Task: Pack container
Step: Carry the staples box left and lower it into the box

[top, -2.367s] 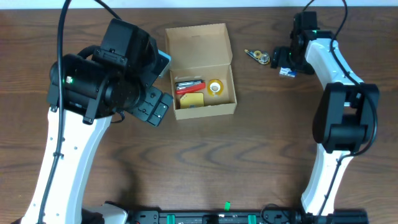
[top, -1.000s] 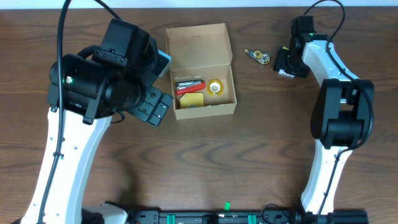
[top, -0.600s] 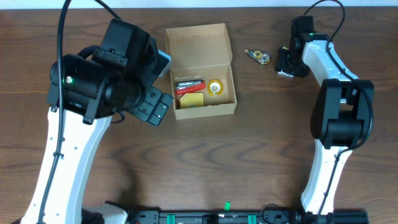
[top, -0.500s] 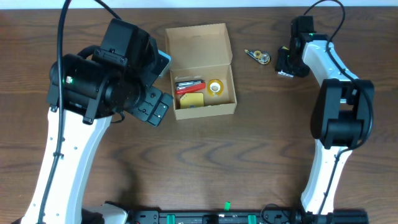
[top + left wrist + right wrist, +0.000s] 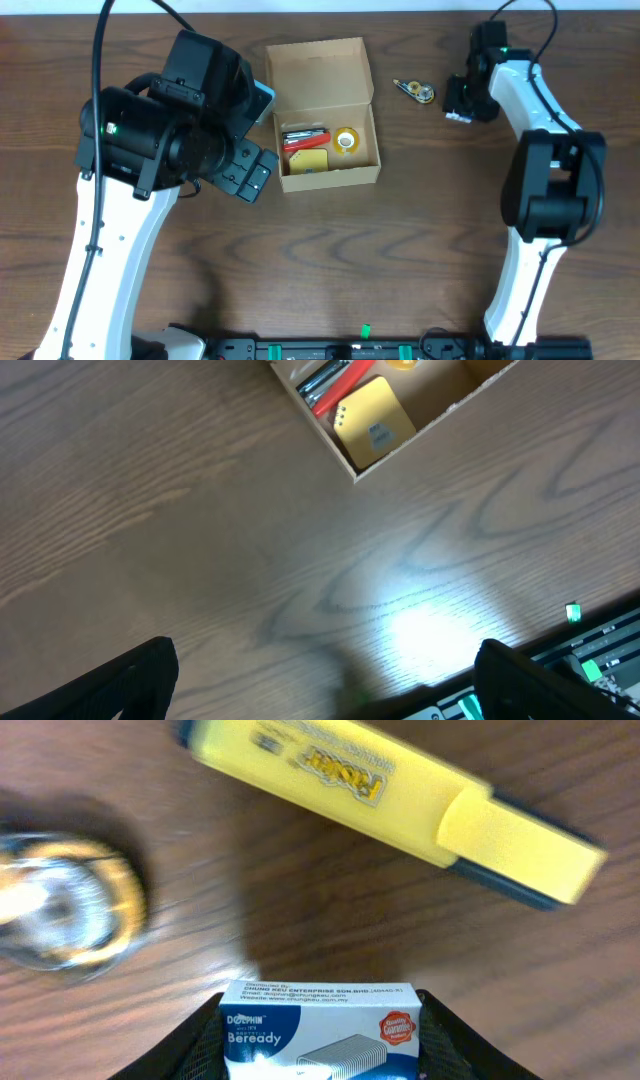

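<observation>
The container (image 5: 370,150) is a tan cardboard box with its lid flap open at the back. It holds a red item, a yellow pad (image 5: 373,424) and a yellow tape roll (image 5: 346,140). My right gripper (image 5: 462,103) is at the far right of the table, shut on a small blue-and-white staples box (image 5: 320,1030). A yellow highlighter (image 5: 390,795) lies just beyond it on the table. My left gripper (image 5: 330,685) is open and empty, held above bare table left of the container (image 5: 440,415).
A small yellow-and-clear tape dispenser (image 5: 414,90) lies between the container and my right gripper; it shows blurred in the right wrist view (image 5: 60,905). The left arm's bulk (image 5: 170,130) hangs close to the container's left side.
My right gripper has closed on the staples box, staying in about the same place. The left arm and the container have not moved.
</observation>
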`<state>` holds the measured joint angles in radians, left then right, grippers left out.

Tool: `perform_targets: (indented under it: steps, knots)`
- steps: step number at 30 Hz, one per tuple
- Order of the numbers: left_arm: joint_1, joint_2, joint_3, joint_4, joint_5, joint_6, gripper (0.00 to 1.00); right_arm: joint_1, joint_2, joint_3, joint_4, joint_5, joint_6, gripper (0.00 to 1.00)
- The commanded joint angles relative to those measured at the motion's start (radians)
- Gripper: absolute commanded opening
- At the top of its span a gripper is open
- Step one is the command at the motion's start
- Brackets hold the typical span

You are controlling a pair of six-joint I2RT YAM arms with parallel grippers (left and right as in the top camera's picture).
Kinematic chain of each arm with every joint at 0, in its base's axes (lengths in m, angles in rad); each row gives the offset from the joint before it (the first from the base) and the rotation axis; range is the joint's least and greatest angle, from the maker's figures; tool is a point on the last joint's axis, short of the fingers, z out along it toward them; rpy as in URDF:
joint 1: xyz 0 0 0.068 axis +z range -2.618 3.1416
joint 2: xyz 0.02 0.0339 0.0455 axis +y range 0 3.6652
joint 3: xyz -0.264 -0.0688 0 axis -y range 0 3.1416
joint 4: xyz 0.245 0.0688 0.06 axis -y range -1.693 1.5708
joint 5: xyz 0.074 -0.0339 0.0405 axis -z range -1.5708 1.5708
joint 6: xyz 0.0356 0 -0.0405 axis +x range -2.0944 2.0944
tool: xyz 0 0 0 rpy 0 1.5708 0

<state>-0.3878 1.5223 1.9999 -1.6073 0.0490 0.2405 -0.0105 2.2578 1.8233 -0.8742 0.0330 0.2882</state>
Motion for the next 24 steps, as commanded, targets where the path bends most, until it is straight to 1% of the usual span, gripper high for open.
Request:
perform_targets:
  steps: [1, 6, 12, 15, 19, 24]
  knots:
    - [0.001, -0.010, 0.016, -0.025, -0.004, 0.007, 0.95, 0.037, -0.132, 0.062, -0.016, -0.015, -0.020, 0.41]
    - [0.001, -0.010, 0.016, -0.025, -0.004, 0.007, 0.95, 0.103, -0.235, 0.066, -0.061, -0.016, -0.020, 0.40]
    - [0.001, -0.010, 0.016, -0.025, -0.005, 0.007, 0.95, 0.262, -0.336, 0.066, -0.195, -0.026, -0.011, 0.42]
    - [0.001, -0.010, 0.016, -0.025, -0.004, 0.007, 0.95, 0.360, -0.349, 0.065, -0.252, -0.049, 0.029, 0.42]
    - [0.001, -0.010, 0.016, -0.025, -0.005, 0.007, 0.95, 0.443, -0.348, 0.038, -0.302, -0.051, 0.090, 0.41]
    - [0.001, -0.010, 0.016, -0.025, -0.005, 0.007, 0.95, 0.506, -0.348, -0.011, -0.263, -0.050, 0.124, 0.40]
